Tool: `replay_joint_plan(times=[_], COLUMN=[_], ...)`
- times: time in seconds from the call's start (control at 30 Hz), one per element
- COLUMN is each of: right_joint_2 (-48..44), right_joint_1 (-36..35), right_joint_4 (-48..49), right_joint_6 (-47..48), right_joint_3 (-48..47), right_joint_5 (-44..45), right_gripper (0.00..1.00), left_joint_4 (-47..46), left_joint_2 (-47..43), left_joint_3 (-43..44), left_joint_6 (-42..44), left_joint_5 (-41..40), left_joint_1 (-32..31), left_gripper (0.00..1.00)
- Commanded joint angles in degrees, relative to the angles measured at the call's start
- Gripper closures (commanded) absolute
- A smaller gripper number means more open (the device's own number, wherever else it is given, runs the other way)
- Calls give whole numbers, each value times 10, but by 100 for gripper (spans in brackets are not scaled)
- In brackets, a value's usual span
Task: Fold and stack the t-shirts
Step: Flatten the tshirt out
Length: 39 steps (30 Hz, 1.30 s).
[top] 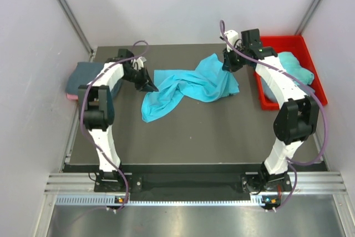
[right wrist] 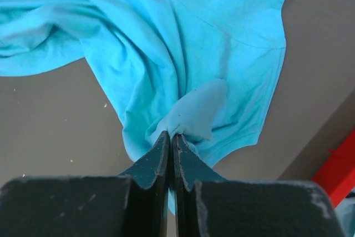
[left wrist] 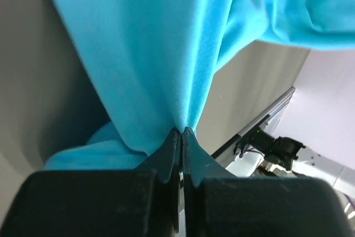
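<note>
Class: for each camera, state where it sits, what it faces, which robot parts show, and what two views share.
Top external: above, behind bases; looks down on dark table, turquoise cloth t-shirt, red plastic bin; left arm, right arm show.
Left wrist: on left arm, faces the shirt; left fingers pinch it.
Right wrist: likewise, right fingers pinching, table beneath.
Wrist views share the shirt.

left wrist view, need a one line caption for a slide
Left gripper shut on a pinched fold of the turquoise t-shirt, the cloth fanning out from its fingertips.
</note>
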<state>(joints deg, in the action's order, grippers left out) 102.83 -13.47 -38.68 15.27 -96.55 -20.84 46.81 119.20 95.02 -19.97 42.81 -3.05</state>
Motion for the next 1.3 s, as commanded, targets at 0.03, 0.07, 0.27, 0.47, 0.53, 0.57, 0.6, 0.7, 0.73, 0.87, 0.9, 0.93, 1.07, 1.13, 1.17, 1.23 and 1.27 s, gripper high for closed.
replay_joint_plan(times=[0.03,0.07,0.27,0.47,0.53,0.57,0.6,0.7,0.73,0.87,0.9,0.93,1.07,1.13,1.17,1.23,1.27], right_joint_2=[-12,-16,-28,-32,-32,-32,-33,-36,-36,-34,-33,-32,-26,-22,-20,-14,-11], right_joint_1=[-9,-9,-9,-9,-8,-9,-9,-9,-9,-9,-9,-9,-9,-9,-9,-9,-9], right_joint_4=[11,10,8,15,12,12,13,14,15,17,15,14,12,12,13,14,14], right_joint_6=[1,1,1,1,1,1,2,3,5,7,6,7,11,11,12,12,13], right_joint_3=[-21,-21,-20,-9,-10,-11,-10,-9,-9,-14,-17,-19,-25,-26,-28,-32,-34], right_joint_5=[-7,-7,-7,-8,-9,-10,-10,-8,-6,2,4,4,9,10,11,12,12], right_gripper=[100,100,100,100,100,100,100,100,100,100,100,100,100,100,100,100,100], left_joint_4=[27,27,61,32,19,11,12,13,12,9,8,5,-7,-9,-9,-10,-14], left_joint_2=[-113,-127,-186,-131,-89,-76,-60,1,24,77,93,99,118,127,132,138,142], left_joint_3=[-100,-114,-129,-18,23,38,57,129,154,198,203,210,215,213,213,213,214], left_joint_6=[-20,-21,22,32,27,24,25,34,37,48,49,52,49,48,49,51,51], left_joint_5=[10,11,-21,-76,-80,-100,-110,-131,-133,-144,-142,-142,-139,-140,-141,-144,-143], left_joint_1=[1,1,2,23,38,43,45,44,45,45,45,45,45,44,43,43,43], left_gripper=[100,100,60,51,52,53,54,55,55,56,57,57,58,58,57,57,57])
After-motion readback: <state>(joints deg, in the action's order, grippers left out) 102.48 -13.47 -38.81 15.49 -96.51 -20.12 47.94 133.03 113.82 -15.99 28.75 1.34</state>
